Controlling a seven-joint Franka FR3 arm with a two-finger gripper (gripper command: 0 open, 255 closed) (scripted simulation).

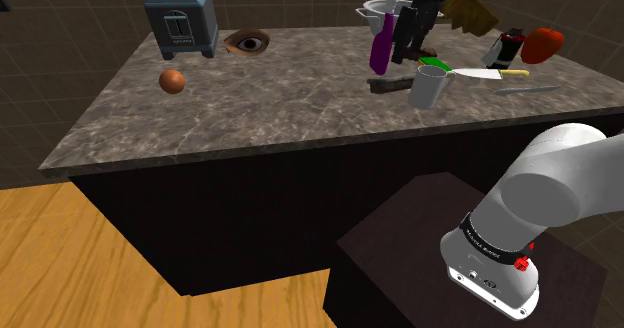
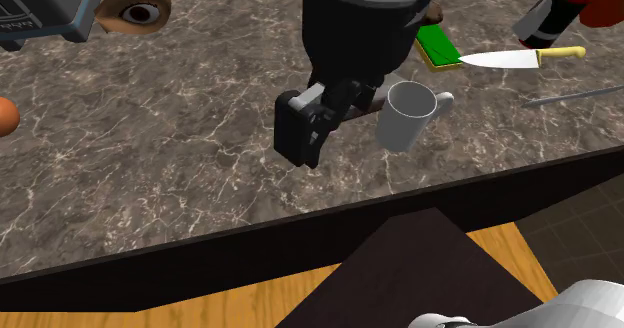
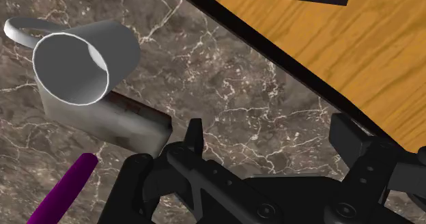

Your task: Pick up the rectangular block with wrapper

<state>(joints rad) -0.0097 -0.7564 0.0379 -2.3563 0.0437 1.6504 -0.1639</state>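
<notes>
The rectangular block [image 3: 119,122] lies flat on the marble counter, pale grey along its side with a dark brown end. In the shoulder view the block [image 1: 389,84] shows as a dark bar right beside the grey mug [image 1: 432,86]. My black gripper [image 3: 273,139] hovers over the counter next to the block, open, with bare marble between its fingers. The block sits outside the fingers, off to one side and untouched. From the shoulder camera the gripper [image 1: 407,48] hangs above the block, and the second exterior view has the gripper [image 2: 308,128] low over the counter beside the mug [image 2: 408,114].
A purple utensil [image 1: 380,51], a green sponge [image 2: 437,46], a yellow-handled knife [image 2: 515,58] and a dark can [image 2: 550,11] crowd the area around the block. Farther off stand a toaster [image 1: 180,21] and an orange ball [image 1: 172,81]. The counter edge [image 2: 400,191] runs close by.
</notes>
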